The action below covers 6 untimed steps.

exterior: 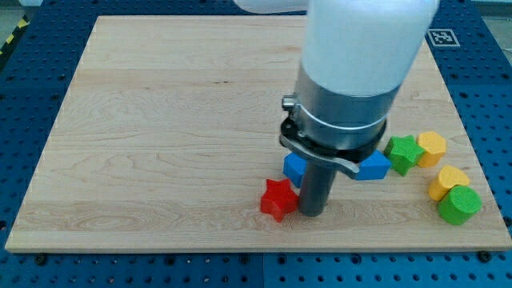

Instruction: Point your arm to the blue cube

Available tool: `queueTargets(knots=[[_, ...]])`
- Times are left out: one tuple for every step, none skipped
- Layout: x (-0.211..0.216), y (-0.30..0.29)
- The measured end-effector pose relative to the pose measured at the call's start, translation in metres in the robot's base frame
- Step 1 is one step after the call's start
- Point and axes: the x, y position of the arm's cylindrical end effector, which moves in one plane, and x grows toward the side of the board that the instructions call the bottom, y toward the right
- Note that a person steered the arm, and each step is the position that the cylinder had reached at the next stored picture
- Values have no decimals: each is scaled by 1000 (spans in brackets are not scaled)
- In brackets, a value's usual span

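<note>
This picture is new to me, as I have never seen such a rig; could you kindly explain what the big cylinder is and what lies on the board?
The big white and grey cylinder is a robot arm seen from one camera. It ends in a dark rod, and my tip rests on the wooden board. Nothing is held; the rod only pushes. My tip is just right of the red star and just below the blue cube. Another blue block lies partly behind the arm. Further right are a green star, two yellow blocks and a green cylinder.

A wide white cylindrical arm housing [364, 40] is narrowing into a grey metal collar [344, 112] with a clamp screw, ending in a straight dark rod, my tip [311, 214].
</note>
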Motion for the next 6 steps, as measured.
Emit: queueTargets(knots=[[0,-10],[2,3],[5,48],[-9,57],[-40,39],[-43,37]])
